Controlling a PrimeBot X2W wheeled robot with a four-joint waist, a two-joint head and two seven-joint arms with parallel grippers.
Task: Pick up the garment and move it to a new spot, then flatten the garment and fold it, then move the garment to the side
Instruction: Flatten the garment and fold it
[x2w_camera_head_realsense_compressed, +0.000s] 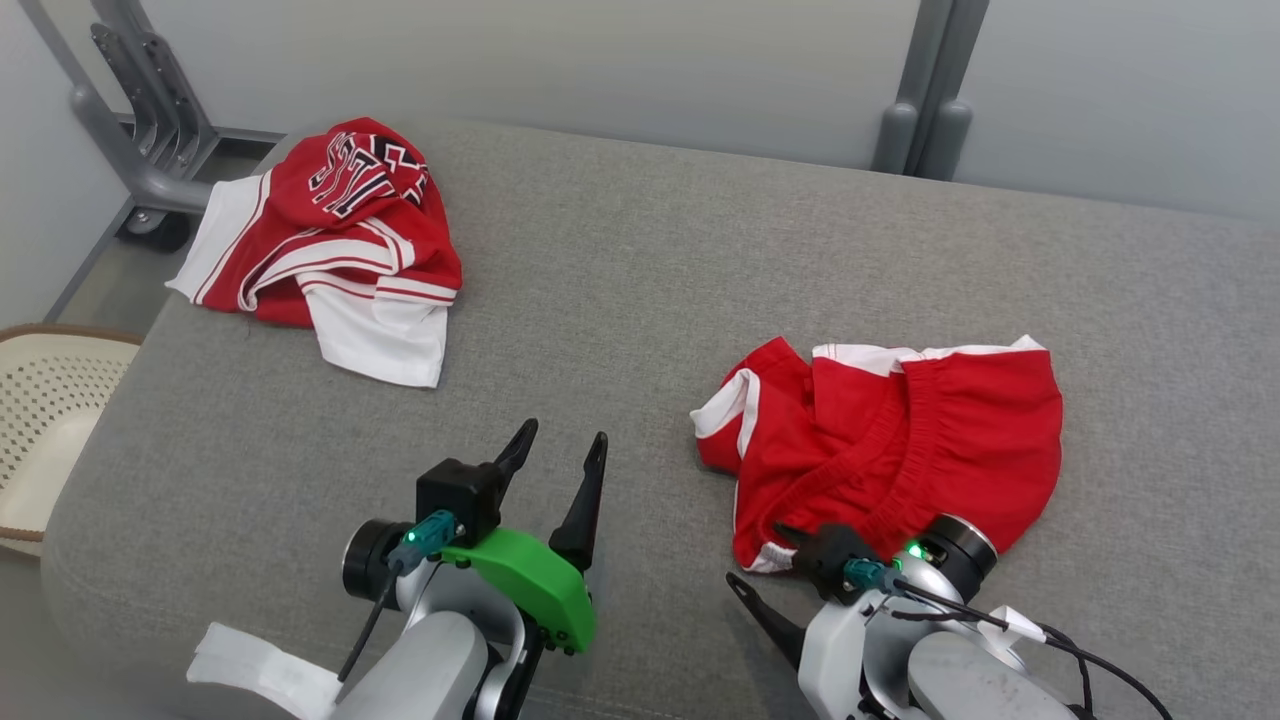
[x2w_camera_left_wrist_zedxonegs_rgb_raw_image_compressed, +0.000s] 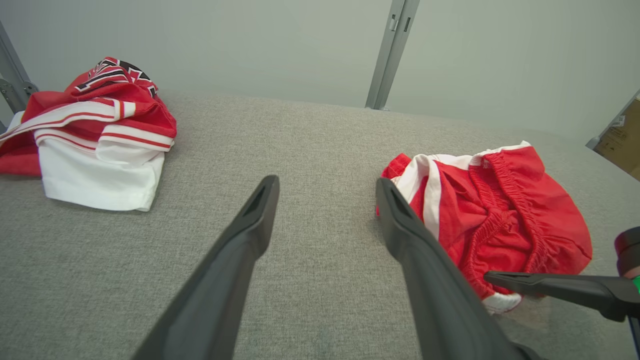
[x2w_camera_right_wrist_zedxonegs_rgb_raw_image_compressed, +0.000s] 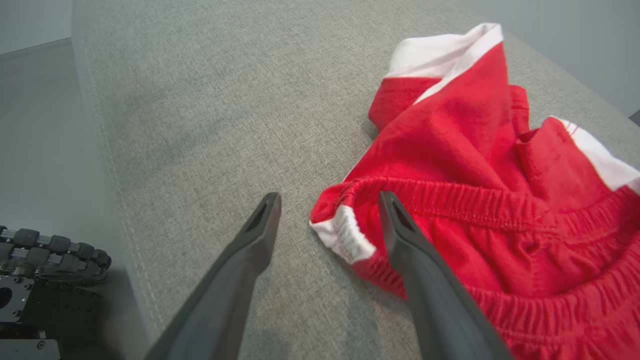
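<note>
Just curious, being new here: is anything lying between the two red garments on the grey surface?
No. In the head view, the grey surface between the lettered jersey and the red shorts is bare.

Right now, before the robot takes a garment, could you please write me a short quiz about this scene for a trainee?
1. True or false: the right gripper is shut on the red shorts.
2. Where on the grey surface does the red-and-white jersey lie? A) far left corner B) near right edge C) beneath the red shorts
3. Which is nearer the red shorts, the left gripper or the right gripper?
Key: 1 false, its jaws stand open at the waistband corner; 2 A; 3 the right gripper.
</note>
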